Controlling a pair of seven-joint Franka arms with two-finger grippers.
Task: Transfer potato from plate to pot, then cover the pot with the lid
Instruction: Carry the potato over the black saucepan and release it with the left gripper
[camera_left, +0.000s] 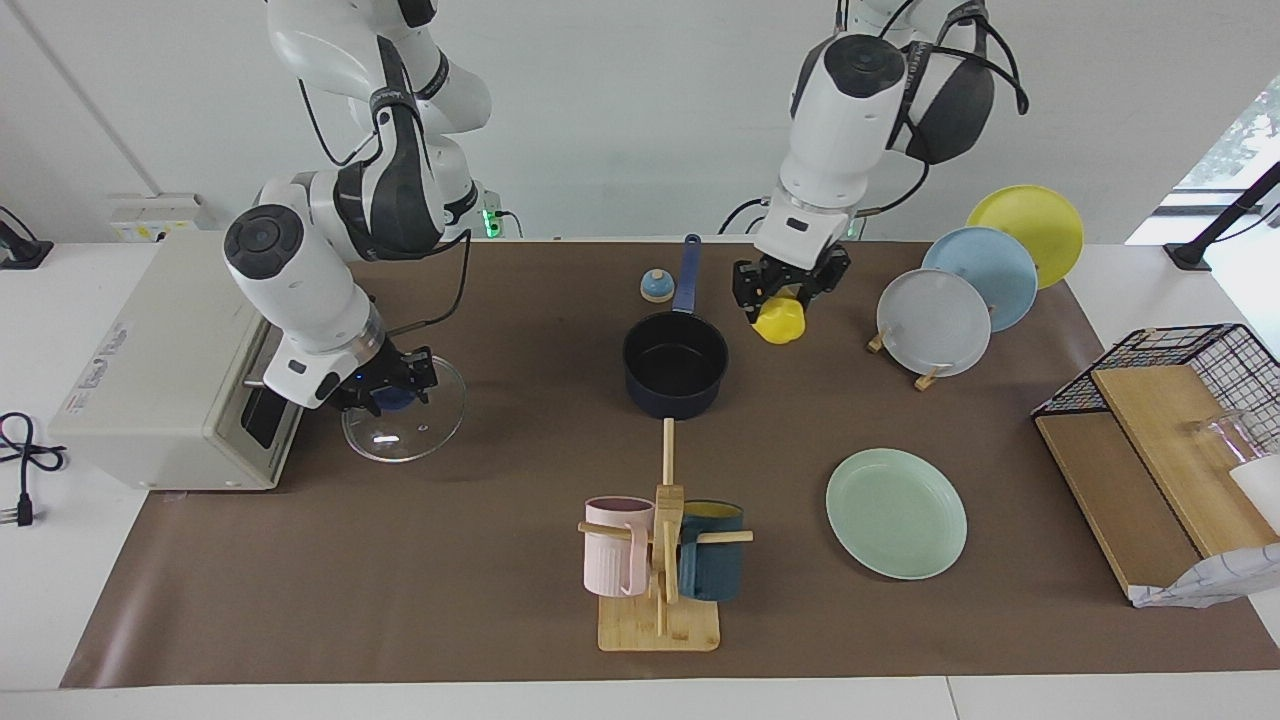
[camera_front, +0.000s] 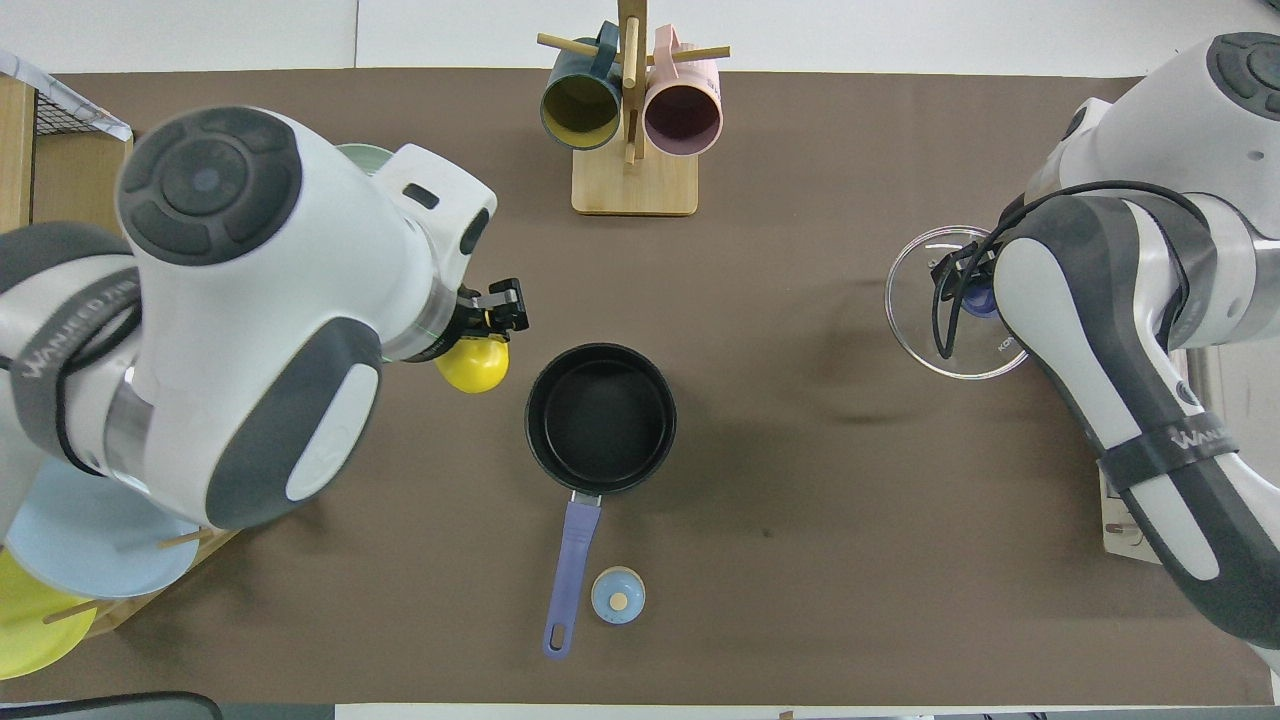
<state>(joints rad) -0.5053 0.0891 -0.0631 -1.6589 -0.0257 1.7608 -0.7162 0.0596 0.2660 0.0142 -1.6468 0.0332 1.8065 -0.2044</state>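
White wall (camera_left: 620, 120), window (camera_left: 1235, 140) at edge

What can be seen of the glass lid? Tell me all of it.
The lid is a round disc of clear glass with a thin metal rim and a blue knob at its centre. The right gripper is shut on that knob and holds the lid tilted, up off the brown mat, in front of the toaster oven at the right arm's end of the table. The mat shows through the glass, which carries a few bright glints. Nothing else touches it.
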